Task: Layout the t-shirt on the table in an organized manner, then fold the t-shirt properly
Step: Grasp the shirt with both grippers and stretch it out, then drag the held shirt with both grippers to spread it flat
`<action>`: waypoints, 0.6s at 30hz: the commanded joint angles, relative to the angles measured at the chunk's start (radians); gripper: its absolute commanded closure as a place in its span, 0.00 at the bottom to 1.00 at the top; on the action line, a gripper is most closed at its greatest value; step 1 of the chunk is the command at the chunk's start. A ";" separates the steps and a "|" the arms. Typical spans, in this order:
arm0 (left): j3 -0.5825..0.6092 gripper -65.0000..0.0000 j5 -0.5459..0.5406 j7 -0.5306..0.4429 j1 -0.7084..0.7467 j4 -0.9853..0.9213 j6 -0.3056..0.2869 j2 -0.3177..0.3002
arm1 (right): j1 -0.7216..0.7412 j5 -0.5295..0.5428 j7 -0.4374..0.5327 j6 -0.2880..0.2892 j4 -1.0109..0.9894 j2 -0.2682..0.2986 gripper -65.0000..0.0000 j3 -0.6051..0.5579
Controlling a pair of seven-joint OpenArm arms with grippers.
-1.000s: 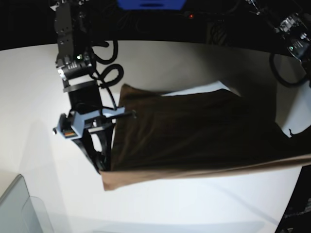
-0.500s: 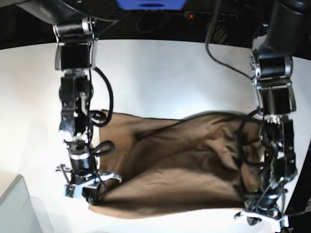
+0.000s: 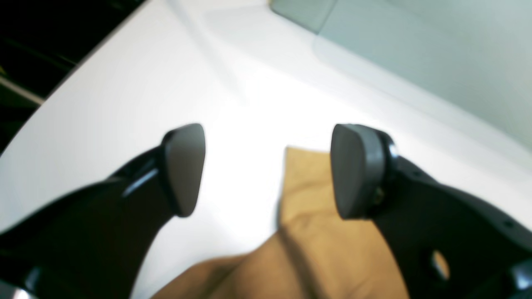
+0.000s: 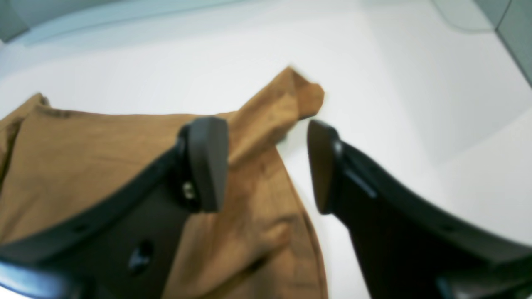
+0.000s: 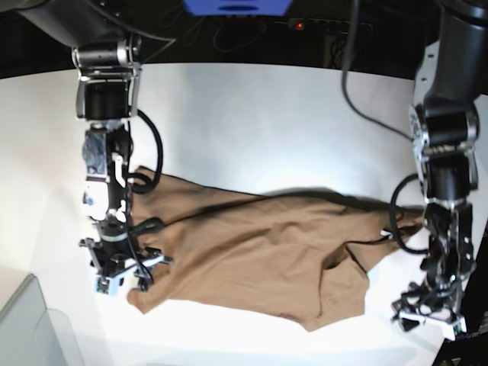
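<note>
Both pincers, left (image 3: 266,170) and right (image 4: 266,166), open, empty; crumpled brown cotton t-shirt (image 5: 259,255) between, long axis arm-to-arm on white tabletop (image 5: 252,122).

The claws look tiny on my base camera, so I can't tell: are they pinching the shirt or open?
Observer: Both are open. The right wrist camera shows a clear gap between the pads of the right gripper, with nothing pinched.
Operator: What's under that one?
Observer: A pointed corner of the t-shirt pokes out just past the pads and lies on the table.
Operator: And the other claw?
Observer: The left gripper is spread wider. In its wrist view a shirt corner lies below the gap, close to the pad on the picture's right, and it is not gripped.
</note>
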 commanded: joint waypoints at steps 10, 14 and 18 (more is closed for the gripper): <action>-0.113 0.30 -0.002 -0.029 0.482 0.432 -0.002 -0.082 | -0.324 0.004 0.048 0.006 0.356 -0.023 0.39 0.000; -0.125 0.30 0.000 -0.029 0.551 0.420 -0.002 -0.082 | -0.410 0.004 0.113 0.006 0.365 -0.031 0.38 -0.007; -0.080 0.30 0.000 -0.031 0.547 0.330 -0.003 -0.082 | -0.435 0.004 0.142 0.006 0.314 -0.032 0.38 -0.005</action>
